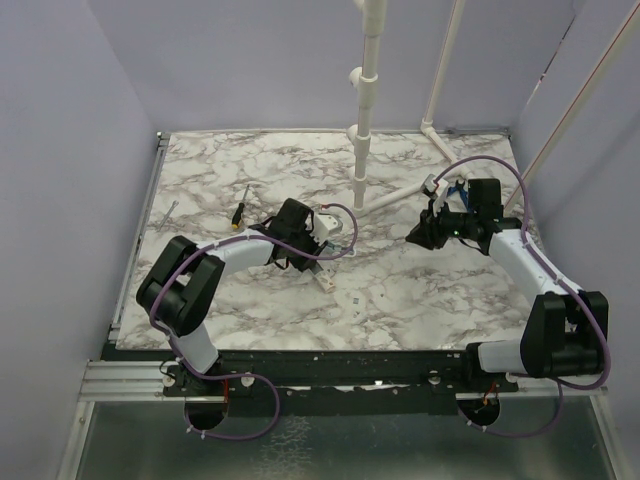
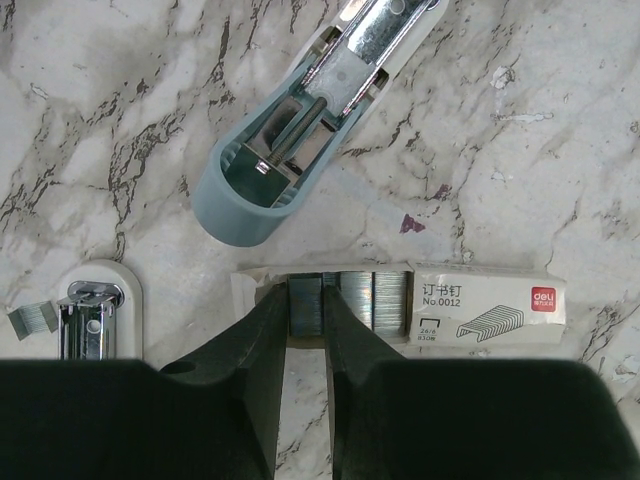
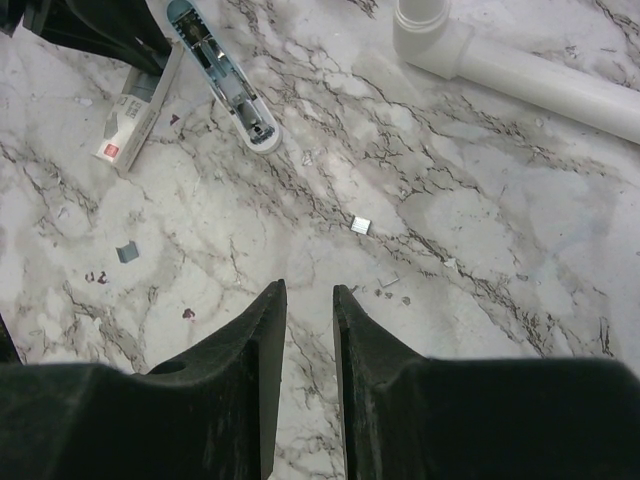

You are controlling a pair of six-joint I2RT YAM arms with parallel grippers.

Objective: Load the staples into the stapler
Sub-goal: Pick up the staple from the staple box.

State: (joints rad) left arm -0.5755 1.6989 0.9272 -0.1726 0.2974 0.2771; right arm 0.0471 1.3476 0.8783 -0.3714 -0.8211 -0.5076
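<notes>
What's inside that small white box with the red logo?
Silvery staples in strips, seen through the open top of the box. The left pincer grips one strip. Anything under the printed label is covered.

Left arm (image 1: pixel 235 252): yours stretches from its base toward the middle, forearm low and nearly level, wrist tipped down.
Left gripper (image 2: pixel 303 300): your fingers (image 2: pixel 262 335) are drawn in narrowly, one pressed to each side of the staples (image 2: pixel 306 292).
Right arm (image 1: pixel 520 255): yours angles forward and inward, wrist lifted well up.
Right gripper (image 3: pixel 308 295): your fingers stand slightly apart, nothing between them.
</notes>
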